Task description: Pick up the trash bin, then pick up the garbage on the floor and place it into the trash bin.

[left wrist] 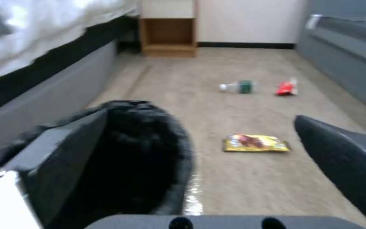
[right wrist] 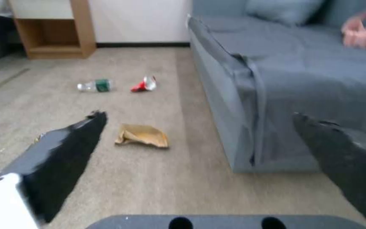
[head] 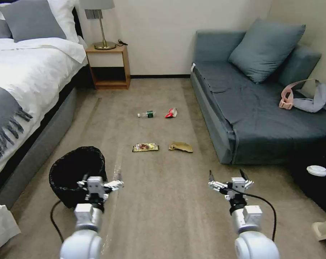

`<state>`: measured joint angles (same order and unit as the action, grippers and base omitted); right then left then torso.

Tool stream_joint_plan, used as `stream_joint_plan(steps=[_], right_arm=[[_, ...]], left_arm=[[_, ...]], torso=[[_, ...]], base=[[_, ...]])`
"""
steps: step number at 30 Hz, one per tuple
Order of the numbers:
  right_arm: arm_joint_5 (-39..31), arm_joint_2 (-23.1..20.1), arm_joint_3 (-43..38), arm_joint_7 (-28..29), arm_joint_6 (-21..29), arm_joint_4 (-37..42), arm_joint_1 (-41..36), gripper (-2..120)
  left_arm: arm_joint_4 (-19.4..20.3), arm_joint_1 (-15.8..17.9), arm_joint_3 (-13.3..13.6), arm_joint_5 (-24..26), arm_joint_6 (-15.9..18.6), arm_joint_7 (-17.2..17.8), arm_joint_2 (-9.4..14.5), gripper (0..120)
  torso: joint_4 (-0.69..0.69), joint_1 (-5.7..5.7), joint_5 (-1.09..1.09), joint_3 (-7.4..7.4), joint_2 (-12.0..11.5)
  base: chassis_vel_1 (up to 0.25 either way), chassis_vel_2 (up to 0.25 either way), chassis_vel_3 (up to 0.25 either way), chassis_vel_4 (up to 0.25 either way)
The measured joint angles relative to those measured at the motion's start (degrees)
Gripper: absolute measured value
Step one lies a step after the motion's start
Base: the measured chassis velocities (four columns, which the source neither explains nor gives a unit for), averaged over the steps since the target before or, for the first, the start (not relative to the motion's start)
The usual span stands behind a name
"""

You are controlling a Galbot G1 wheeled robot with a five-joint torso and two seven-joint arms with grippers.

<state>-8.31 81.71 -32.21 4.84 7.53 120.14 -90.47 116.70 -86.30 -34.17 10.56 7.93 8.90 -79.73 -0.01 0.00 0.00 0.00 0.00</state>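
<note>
Clearly the bin comes first: the left gripper (head: pixel 100 178), fingers spread and empty, hangs at the near rim of the trash bin (head: pixel 76 169) beside the bed; it must close there. The right gripper (head: pixel 227 175) waits open.

The left gripper (head: pixel 100 178) covers the near rim of the trash bin (head: pixel 75 169), and no white wall shows under the black bag. In the left wrist view the bin (left wrist: pixel 145 152) is a dark blur, cut off at the bottom edge. One finger (right wrist: pixel 60 152) of the right gripper hides most of the gold packet (right wrist: pixel 38 137). The bottle's (head: pixel 147 114) label is too small to read.
</note>
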Motion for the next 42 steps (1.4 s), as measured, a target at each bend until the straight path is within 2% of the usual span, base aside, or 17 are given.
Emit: stream_joint_plan(steps=[1,4,5,8,9,10,11,13,16,21,23,42], right_arm=[[-2.01,-1.21,-0.21,1.18,1.80,1.48,-0.43,102],[-2.74,-1.63,-0.21,1.37,2.40,1.95,-0.56,101],[-5.07,-2.88,-0.59,2.44,4.46,3.64,-1.11,100],[-6.21,-3.49,-0.75,2.95,5.45,4.51,-1.32,100],[-10.98,-5.99,-1.42,4.98,9.60,7.82,-2.50,100],[-10.98,-5.99,-1.42,4.98,9.60,7.82,-2.50,100],[-11.40,-6.40,-1.51,5.21,9.97,8.29,-2.56,100],[-13.53,-7.38,-1.52,6.10,11.94,9.68,-3.10,100],[-15.81,-8.42,-1.74,7.15,13.98,11.40,-3.57,100],[-23.08,-11.56,-2.11,10.64,20.87,16.67,-5.60,100],[-23.58,-11.58,-1.81,11.09,21.60,17.17,-5.98,100],[-22.60,-11.23,-0.41,11.32,21.11,16.13,-5.34,100]], left_arm=[[0.56,0.64,-0.70,2.48,1.89,2.19,1.54,102],[0.72,0.79,-0.69,3.24,2.47,2.56,2.23,101],[1.12,1.42,-1.16,5.44,4.13,4.47,3.51,100],[1.52,1.85,-1.44,6.82,5.20,5.60,4.34,100],[2.70,3.36,-2.57,12.05,9.21,9.92,7.38,100],[2.70,3.36,-2.57,12.05,9.21,9.92,7.38,100],[3.14,3.90,-3.02,14.05,10.77,11.59,8.53,100],[4.84,4.32,-4.16,17.55,12.88,14.11,10.51,100],[5.45,3.85,-4.43,18.18,12.94,14.17,10.72,100],[6.07,3.06,-4.59,18.32,12.27,13.95,10.57,100],[6.26,2.91,-4.58,18.27,12.12,13.82,10.50,100],[6.68,2.14,-4.78,17.30,11.31,13.30,9.98,100]], torso=[[0.00,0.00,-0.03,0.00,0.00],[0.02,0.00,0.02,0.00,0.00],[0.01,0.00,-0.05,0.00,0.00],[0.01,0.00,-0.02,0.00,0.00],[0.00,0.00,-0.02,0.00,0.00],[0.00,0.00,-0.02,0.00,0.00],[0.01,0.00,-0.05,0.00,0.00],[0.00,0.00,0.04,0.00,0.00],[0.00,0.00,0.00,0.00,0.00],[0.01,0.00,-0.03,0.00,0.00],[0.00,0.00,-0.02,0.00,0.00],[0.01,0.00,0.00,0.00,0.00]], base=[[0.000,0.000,0.000,0.000],[0.000,0.000,0.000,0.000],[0.000,0.000,0.000,0.000],[0.000,0.000,0.000,0.000],[0.000,0.000,0.000,0.000],[0.000,0.000,0.000,0.000],[0.000,0.000,0.000,0.000],[0.000,0.000,0.000,0.000],[0.000,0.000,0.000,0.000],[0.000,0.000,0.000,0.000],[0.000,0.000,0.000,0.000],[0.000,0.000,0.000,0.000]])
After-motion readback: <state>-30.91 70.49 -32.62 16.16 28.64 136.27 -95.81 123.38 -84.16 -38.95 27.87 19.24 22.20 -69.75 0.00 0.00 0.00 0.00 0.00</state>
